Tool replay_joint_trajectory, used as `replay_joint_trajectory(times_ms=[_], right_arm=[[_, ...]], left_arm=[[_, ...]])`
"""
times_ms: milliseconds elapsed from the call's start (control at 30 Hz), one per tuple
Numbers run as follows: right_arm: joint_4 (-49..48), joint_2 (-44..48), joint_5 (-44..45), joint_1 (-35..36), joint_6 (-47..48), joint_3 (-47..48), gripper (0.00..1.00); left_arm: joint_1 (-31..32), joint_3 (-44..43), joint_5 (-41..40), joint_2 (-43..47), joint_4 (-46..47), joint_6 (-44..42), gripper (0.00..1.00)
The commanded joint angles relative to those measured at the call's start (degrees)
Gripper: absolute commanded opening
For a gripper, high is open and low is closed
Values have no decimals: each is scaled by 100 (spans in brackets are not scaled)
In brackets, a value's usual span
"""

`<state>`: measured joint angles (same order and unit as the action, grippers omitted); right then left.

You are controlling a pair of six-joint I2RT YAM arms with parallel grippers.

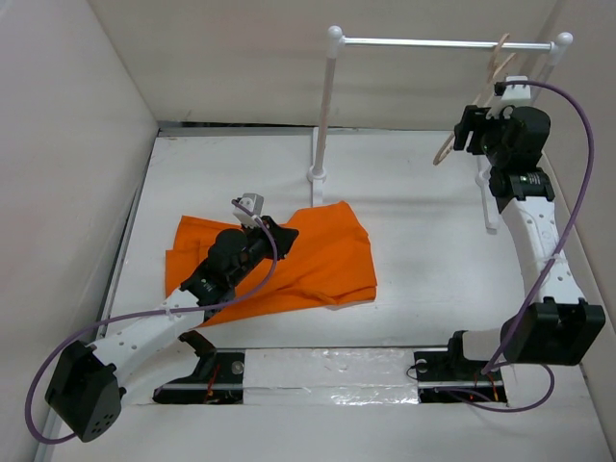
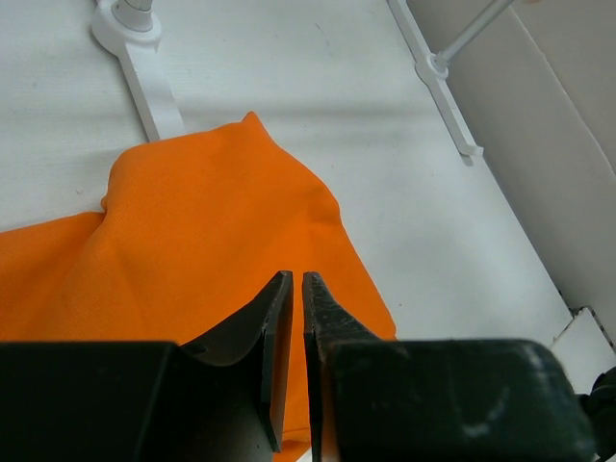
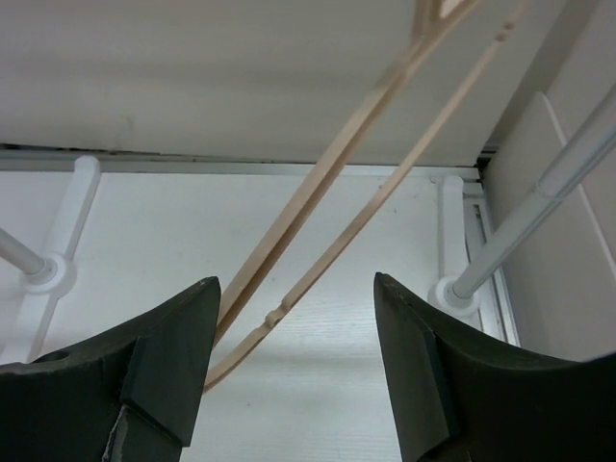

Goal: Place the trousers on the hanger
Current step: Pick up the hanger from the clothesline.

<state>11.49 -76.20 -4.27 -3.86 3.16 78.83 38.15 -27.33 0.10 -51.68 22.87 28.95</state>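
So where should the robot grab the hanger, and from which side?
Probably one thin lower arm of the hanger, coming from the near side. It hangs slanted off the rod, and its arms sit just ahead of the gap between the right gripper's open fingers.

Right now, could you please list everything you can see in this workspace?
bright orange fabric trousers: one, orange, lying crumpled on the left half of the table.
thin beige clothes hanger: one, beige, hanging from the rod at the rack's right end.
white rack with a metal rod: one, white posts and silver rod, at the back of the table.
white table: one, white, enclosed by white walls.
left end effector: one, black, over the trousers, jaws nearly closed.
right end effector: one, black, raised at the hanger, jaws open with the hanger's lower part just ahead of them.
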Motion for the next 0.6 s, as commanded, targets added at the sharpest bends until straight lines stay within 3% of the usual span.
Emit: replay_joint_trajectory(times_ms=[0, 100, 233, 433, 567], right_arm=[[-533, -17, -469, -36, -96, 45, 72], [-630, -61, -662, -36, -193, 71, 71], [-507, -105, -180, 25, -228, 71, 68], [-630, -289, -557, 130, -219, 229, 79], [-770, -281, -847, 245, -210, 213, 80]], left_arm=[[17, 35, 166, 27, 280, -39, 7], [17, -27, 175, 44, 217, -47, 7], [17, 9, 131, 106, 218, -39, 7], [17, 18, 201, 97, 262, -38, 8], [17, 17, 201, 114, 244, -47, 8]])
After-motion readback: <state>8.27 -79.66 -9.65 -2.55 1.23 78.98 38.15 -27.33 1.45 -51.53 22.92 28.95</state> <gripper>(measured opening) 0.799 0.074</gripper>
